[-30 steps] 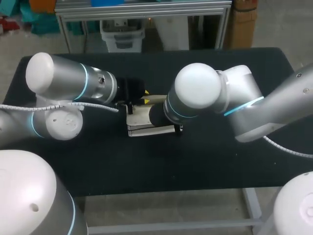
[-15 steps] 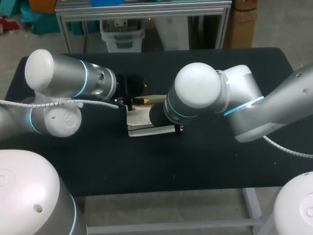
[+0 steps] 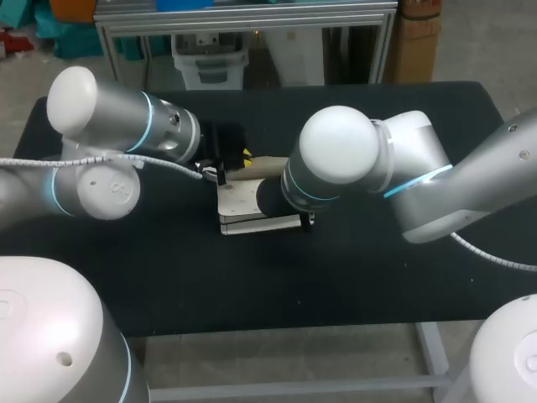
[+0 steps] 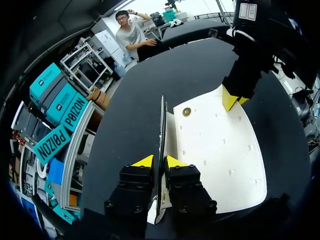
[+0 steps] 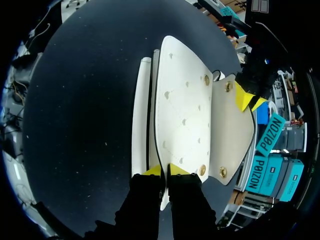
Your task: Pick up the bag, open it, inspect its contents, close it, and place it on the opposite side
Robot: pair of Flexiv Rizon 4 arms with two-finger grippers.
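A white bag lies flat in the middle of the black table. My left gripper is at the bag's far edge. In the left wrist view it is shut on the thin edge of the bag's flap, which stands on edge between its fingers. A brass snap shows on the flap's inner face. My right gripper is shut on the edge of the bag's body, opposite the left gripper. In the head view my right wrist hides its fingers.
My two arms meet over the table's middle, the right forearm crossing above the bag. Bare black tabletop lies in front of the bag and to both sides. A metal frame stands beyond the far edge.
The left gripper's fingers spread and then closed on the flap's edge. The left arm shifted slightly toward the far side. The right arm kept still.
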